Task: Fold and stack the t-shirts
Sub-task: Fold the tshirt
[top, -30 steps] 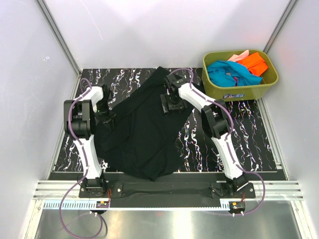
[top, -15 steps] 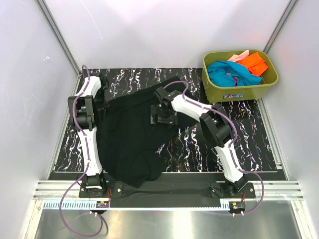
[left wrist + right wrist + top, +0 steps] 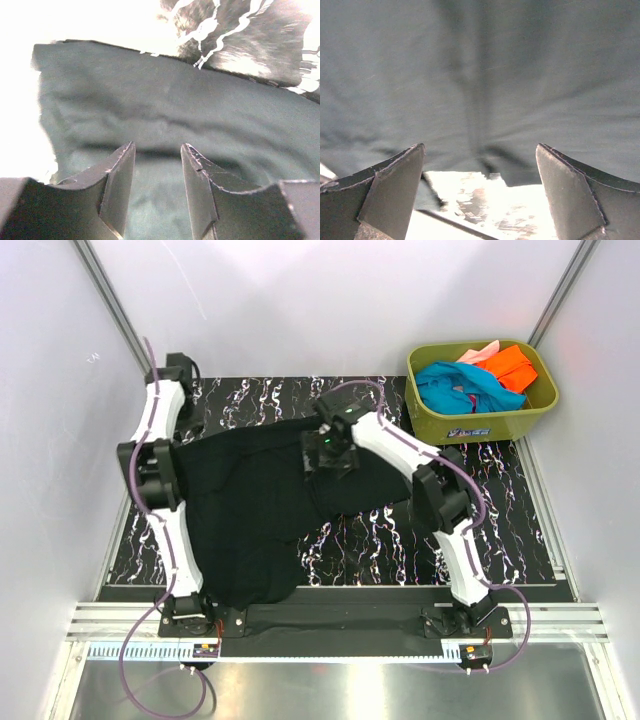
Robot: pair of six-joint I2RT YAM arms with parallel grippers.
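The large black t-shirt [image 3: 260, 505] lies spread over the left and middle of the marbled table [image 3: 480, 505]. My left gripper [image 3: 192, 408] hangs at the back left, over the shirt's corner. In the left wrist view its jaws [image 3: 158, 145] stand apart over the black t-shirt [image 3: 165, 110], with nothing between them. My right gripper [image 3: 325, 455] is over the shirt's front edge near the middle. It is wide open [image 3: 480, 147], with black t-shirt [image 3: 480, 75] ahead of it and bare table under its tips. The teal [image 3: 458, 386], orange [image 3: 514, 366] and pink [image 3: 481, 351] t-shirts sit in the tub.
The olive-green tub [image 3: 482, 421] stands at the back right corner of the table. White walls with metal rails close in both sides and the back. The arms' base rail [image 3: 330, 620] runs along the near edge.
Both arms have swung left, dragging the black shirt flatter. The left gripper rose toward the back left corner and opened, letting go of the cloth. The right jaws opened fully.
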